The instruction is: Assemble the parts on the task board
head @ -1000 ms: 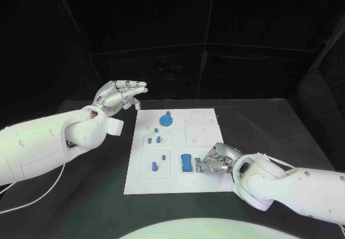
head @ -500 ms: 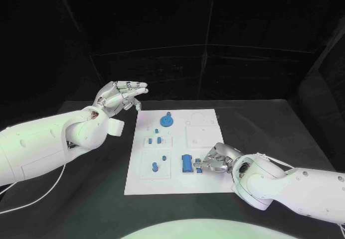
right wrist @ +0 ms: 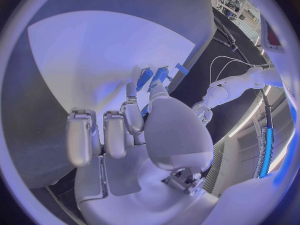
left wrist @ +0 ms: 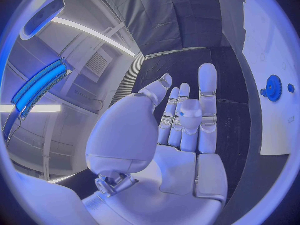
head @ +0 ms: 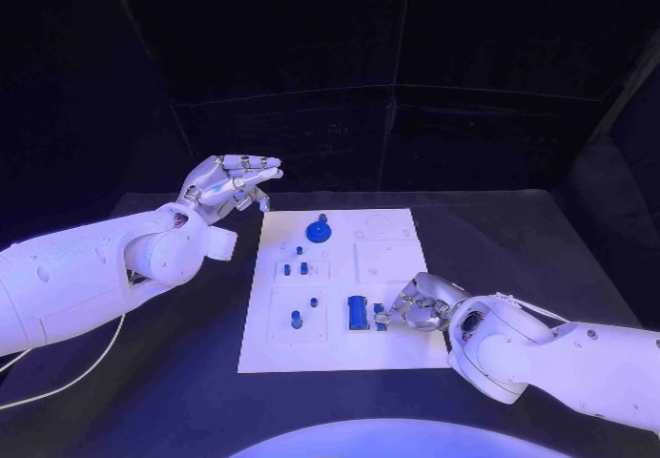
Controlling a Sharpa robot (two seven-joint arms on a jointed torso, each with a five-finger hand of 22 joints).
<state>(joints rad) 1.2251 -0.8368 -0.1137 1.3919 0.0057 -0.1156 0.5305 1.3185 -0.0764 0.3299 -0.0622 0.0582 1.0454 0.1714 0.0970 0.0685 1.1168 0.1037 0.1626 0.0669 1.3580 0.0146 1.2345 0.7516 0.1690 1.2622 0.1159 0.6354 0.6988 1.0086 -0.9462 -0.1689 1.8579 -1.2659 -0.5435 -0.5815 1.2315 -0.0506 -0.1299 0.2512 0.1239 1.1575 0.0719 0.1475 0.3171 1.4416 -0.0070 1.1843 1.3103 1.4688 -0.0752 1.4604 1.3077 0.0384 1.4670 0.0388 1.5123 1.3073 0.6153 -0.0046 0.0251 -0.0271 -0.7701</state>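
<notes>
Board (head: 385, 262) at table centre. Round part (head: 318, 230) seated at 12 o'clock, small pieces (head: 295, 269) mid-board. Right hand is held above board near small part beside long block (head: 358, 312) at 5 o'clock; grip cannot be told. Left hand (head: 227, 181) is raised off-board, fingers loosely spread, nothing held. Assembly judged partly done.

The right hand (head: 417, 307) is held above the white task board (head: 385, 339) with its fingers near a small blue part (head: 379, 313) beside a long blue part (head: 358, 312), while the left hand (head: 229, 181) hangs empty, fingers apart, above the table (head: 550, 248).
</notes>
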